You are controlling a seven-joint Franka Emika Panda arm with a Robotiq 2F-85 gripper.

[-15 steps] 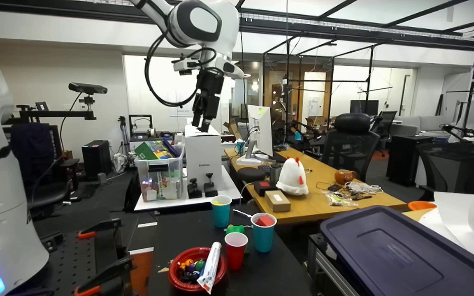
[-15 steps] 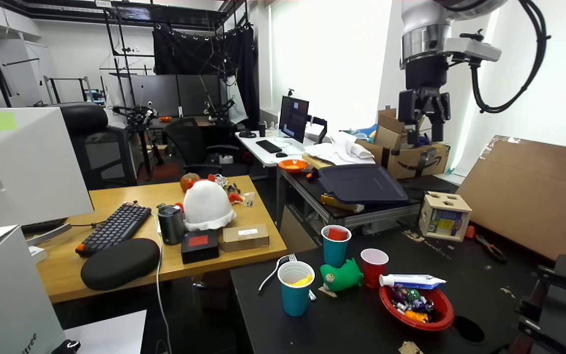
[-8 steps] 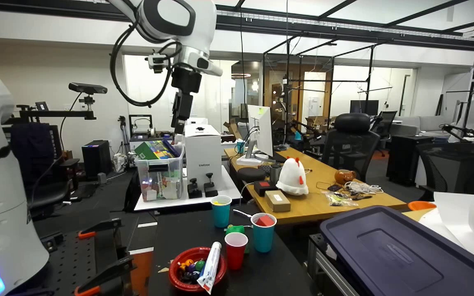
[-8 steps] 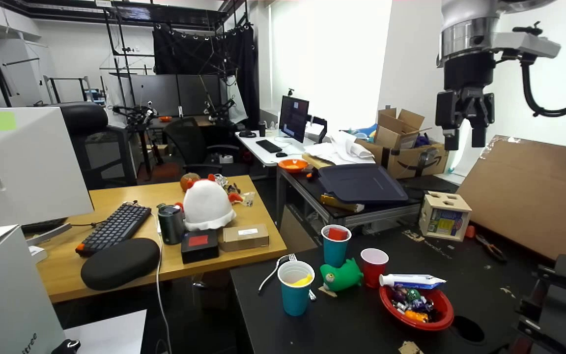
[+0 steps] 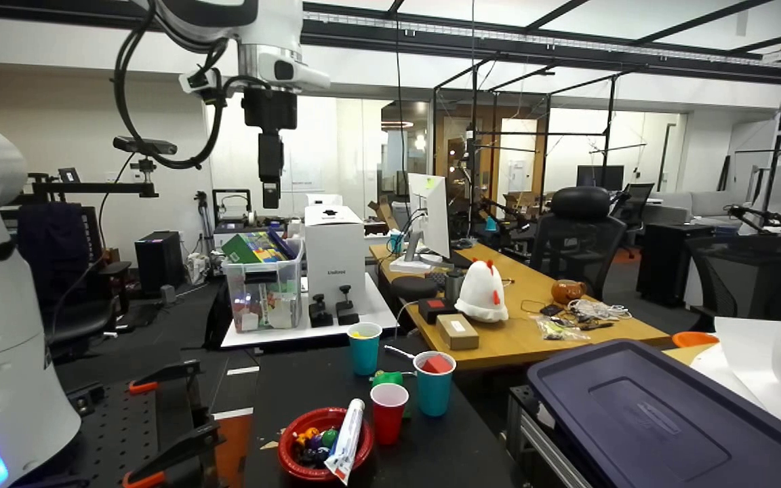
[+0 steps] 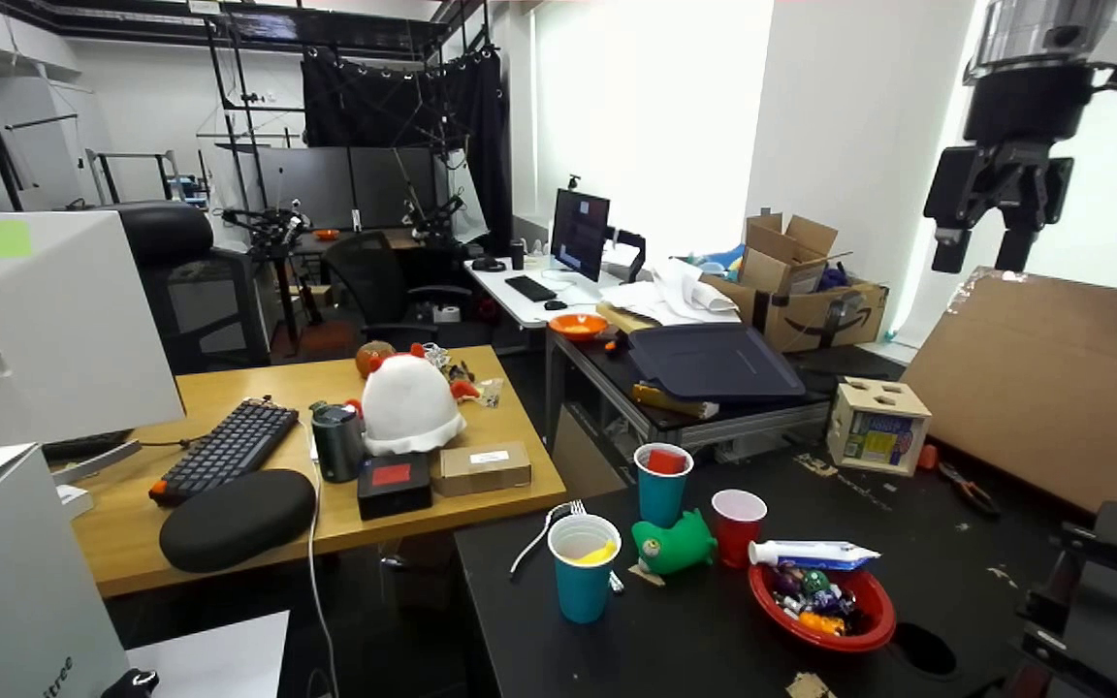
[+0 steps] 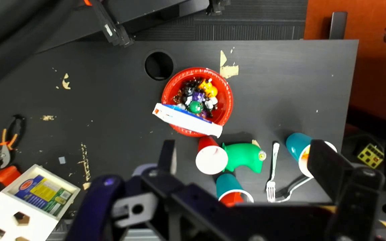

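Clearly, the claw gapes, upper right in an exterior view; lower right, toothpaste tube across red bowl

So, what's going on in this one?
A black two-fingered robot gripper hangs open, high above the black tabletop, handling nothing. Below, a white-and-blue tube lies across the rim of a round red bowl of small colourful items. Nearby are a red plastic cup, a green toy, a teal cup holding something red and another teal cup holding something yellow.
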